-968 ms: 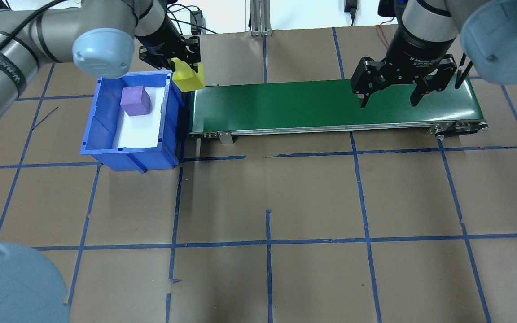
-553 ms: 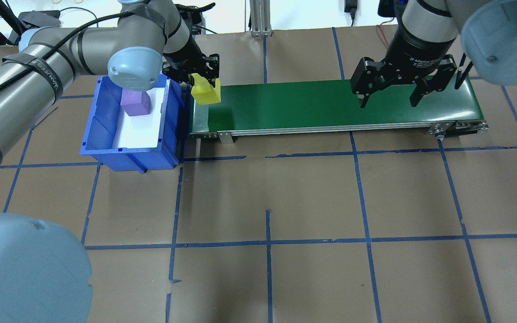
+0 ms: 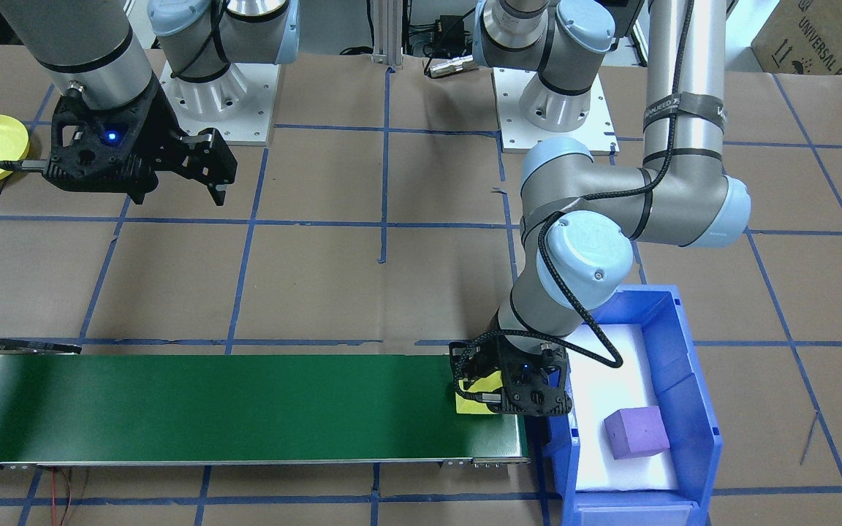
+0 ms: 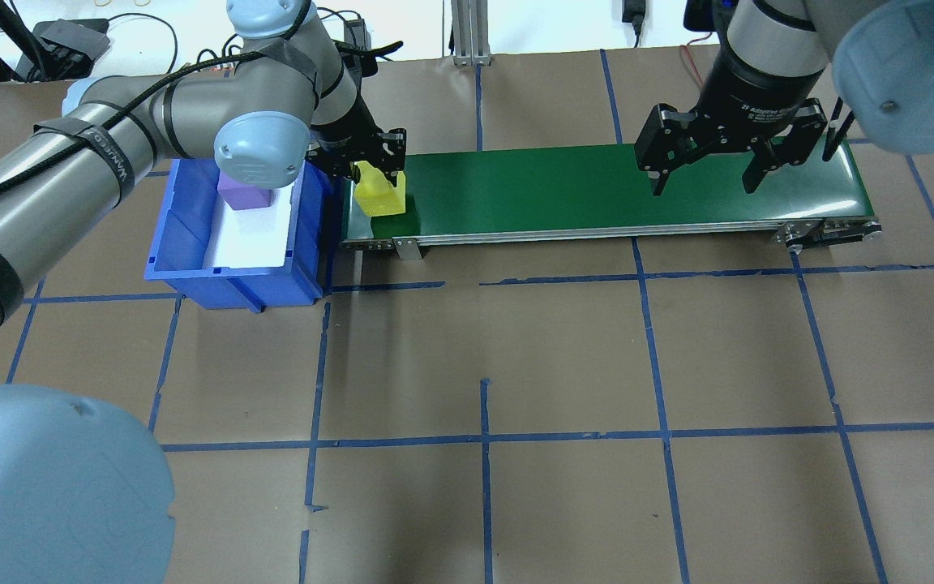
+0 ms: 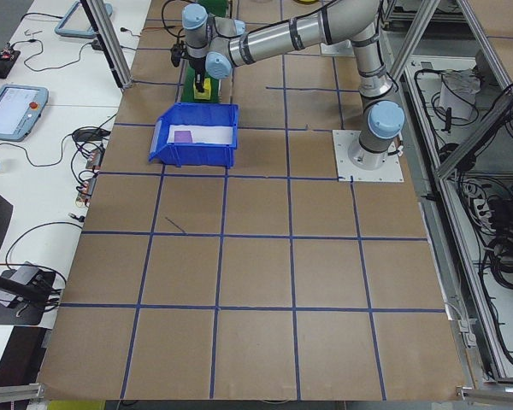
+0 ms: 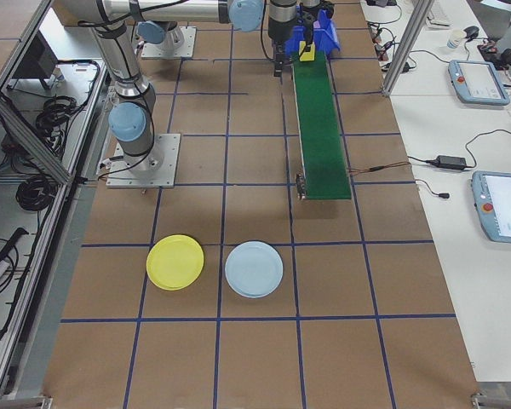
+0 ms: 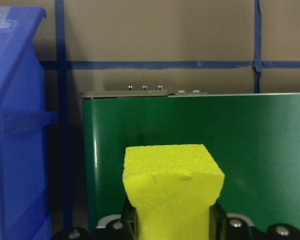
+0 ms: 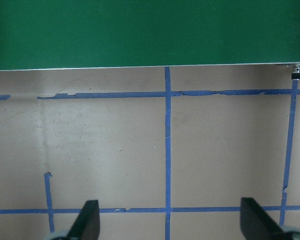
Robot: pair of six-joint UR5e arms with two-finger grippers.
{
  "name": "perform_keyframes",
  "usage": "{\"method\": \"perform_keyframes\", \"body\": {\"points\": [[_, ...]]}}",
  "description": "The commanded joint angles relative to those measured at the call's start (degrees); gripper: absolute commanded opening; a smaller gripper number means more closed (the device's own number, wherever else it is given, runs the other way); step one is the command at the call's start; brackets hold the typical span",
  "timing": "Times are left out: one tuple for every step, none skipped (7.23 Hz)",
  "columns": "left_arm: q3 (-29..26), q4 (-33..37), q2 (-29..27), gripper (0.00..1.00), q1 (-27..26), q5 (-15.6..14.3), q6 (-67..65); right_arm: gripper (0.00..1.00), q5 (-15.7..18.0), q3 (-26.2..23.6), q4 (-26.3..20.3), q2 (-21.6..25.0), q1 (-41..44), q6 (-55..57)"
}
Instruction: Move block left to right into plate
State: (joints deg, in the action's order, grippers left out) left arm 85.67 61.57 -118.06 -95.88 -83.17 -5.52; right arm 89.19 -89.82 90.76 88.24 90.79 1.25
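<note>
1. Two grippers matter here: your left gripper (image 4: 370,166) has its fingers clenched on the yellow block (image 4: 380,197), which sits low over the left end of the green conveyor belt (image 4: 580,191), just beside the blue bin (image 4: 191,268).
2. You cannot tell from these views whether the block's underside already touches the belt, so lower gently and let go only once it rests flat.
3. Keep the block square to the belt and near its centre line, so it will likely ride along without drifting to an edge.
4. Open the fingers fully and lift straight up; a sideways retreat could drag the soft foam or tip it toward the bin.
5. Your right gripper (image 4: 706,162) hovers with its fingers spread and empty over the bare bench beside the belt, ready to receive.
6. Leave the purple block (image 3: 636,432) in the bin alone.
7. Plan the final drop: the yellow plate (image 6: 175,262) and the pale blue plate (image 6: 254,269) lie on the bench well beyond the belt's right end.
</note>
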Motion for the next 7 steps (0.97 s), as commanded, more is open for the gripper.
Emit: {"method": "perform_keyframes", "body": {"points": [[-0.15,-0.22,0.98,0.94,-0.10,0.03,-0.02,1.00,0.02,0.00,0.03,0.00,0.00,0.07],[-0.85,-0.05,3.68,0.98,-0.10,-0.15,0.42,1.00,0.11,0.00,0.03,0.00,0.00,0.07],[-1.29,0.30,4.49,1.00,0.25,-1.80,0.77,1.00,0.11,0.09,0.03,0.00,0.00,0.07],[-1.99,0.39,4.59,1.00,1.21,-5.65,2.86,1.00,0.19,0.09,0.03,0.00,0.00,0.07],[-2.52,0.30,4.15,1.00,4.27,-6.90,8.36,1.00,0.28,0.00,0.12,0.00,-0.09,0.07],[-3.22,0.30,3.54,1.00,8.65,-6.83,12.94,1.00,0.37,0.00,0.03,0.09,0.00,0.07],[-3.14,0.30,2.49,1.00,12.35,-6.31,17.25,1.00,0.28,0.00,0.03,0.09,0.00,0.16]]}}
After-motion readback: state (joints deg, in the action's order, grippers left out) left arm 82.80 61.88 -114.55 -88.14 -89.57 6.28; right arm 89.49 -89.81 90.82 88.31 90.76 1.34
